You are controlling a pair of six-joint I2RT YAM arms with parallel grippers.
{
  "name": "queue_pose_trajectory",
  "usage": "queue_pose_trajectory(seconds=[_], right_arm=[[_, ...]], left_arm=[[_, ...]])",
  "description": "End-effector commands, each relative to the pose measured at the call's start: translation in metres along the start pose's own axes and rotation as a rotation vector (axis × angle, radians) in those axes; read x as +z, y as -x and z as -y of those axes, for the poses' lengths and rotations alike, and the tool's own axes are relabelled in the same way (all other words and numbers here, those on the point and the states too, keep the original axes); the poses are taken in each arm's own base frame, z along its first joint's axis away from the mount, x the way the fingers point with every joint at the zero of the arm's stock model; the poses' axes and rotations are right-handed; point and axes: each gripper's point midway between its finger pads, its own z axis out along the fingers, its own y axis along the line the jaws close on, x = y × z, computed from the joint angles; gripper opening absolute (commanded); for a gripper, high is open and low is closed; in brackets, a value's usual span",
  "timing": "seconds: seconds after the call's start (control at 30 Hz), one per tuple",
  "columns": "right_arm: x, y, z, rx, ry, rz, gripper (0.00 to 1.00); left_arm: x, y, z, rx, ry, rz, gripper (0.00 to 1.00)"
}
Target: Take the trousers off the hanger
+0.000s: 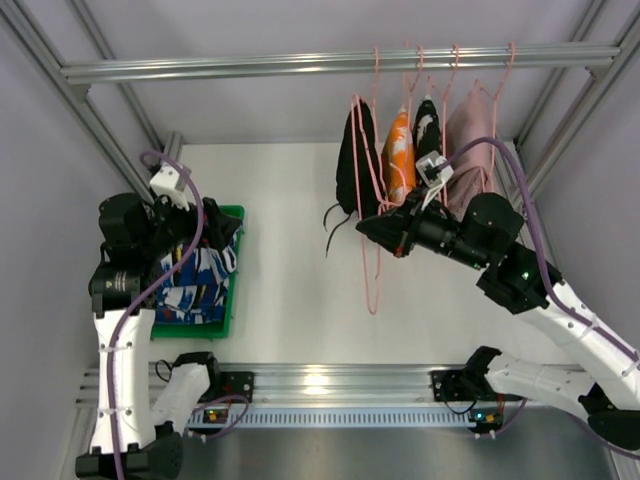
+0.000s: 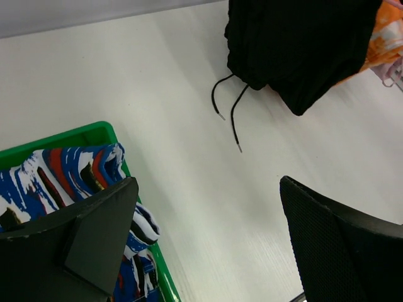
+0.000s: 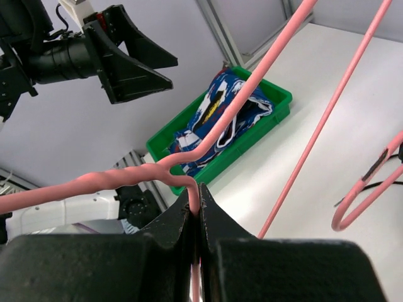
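The right gripper (image 3: pixel 199 189) is clenching its jaws tight on the wire of a pink hanger (image 3: pixel 132 178). No gap is showing between the fingers, and the wire is running up and away from the grip. This hanger is carrying no cloth, and its lower loop is hanging below the jaws over the white table (image 1: pixel 290 250).

The left gripper (image 2: pixel 208 182) is standing released, its fingers spread wide with nothing between them. Directly beneath and a little behind those open jaws, the blue printed trousers (image 2: pixel 56 170) are lying crumpled in a green bin (image 2: pixel 82 135), apart from both fingers.

Farther out, ahead of the left jaws and just beside the right jaws, the black trousers (image 1: pixel 355 160) are hanging folded on another pink hanger. Their two drawstrings (image 2: pixel 234 119) are dangling free above the table. Neither gripper is touching them.

Beyond the right jaws, on the far side of the black pair, an orange garment (image 1: pixel 398 155) is hanging next in the row, with more clothes past it. All of them are hanging from a metal rail (image 1: pixel 250 67) that is crossing the far end of the table.
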Motion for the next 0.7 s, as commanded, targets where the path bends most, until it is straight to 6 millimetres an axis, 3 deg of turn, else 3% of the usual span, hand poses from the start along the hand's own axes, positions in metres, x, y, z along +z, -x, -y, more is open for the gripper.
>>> queue_pose_trajectory(seconds=[0.0,0.17,0.4,0.53,0.67], right_arm=[[-0.012,-0.002,0.005,-0.007,-0.01,-0.009,0.0],[0.003,0.001,0.013,0.1,-0.041,0.004,0.0],[0.057,0.009,0.006,0.33,-0.039,-0.042,0.0],[0.082,0.023,-0.002,0.338,-0.046,-0.016,0.0],[0.113,0.054,0.0,0.327,-0.065,0.035,0.0]], left_arm=[[0.0,0.01,0.015,0.092,-0.102,0.048,0.99],[-0.002,0.028,0.022,0.132,-0.137,0.072,0.98],[-0.011,0.068,0.043,0.18,-0.219,0.14,0.97],[-0.017,0.087,0.055,0.194,-0.261,0.171,0.97],[-0.014,0.098,0.061,0.187,-0.291,0.174,0.96]])
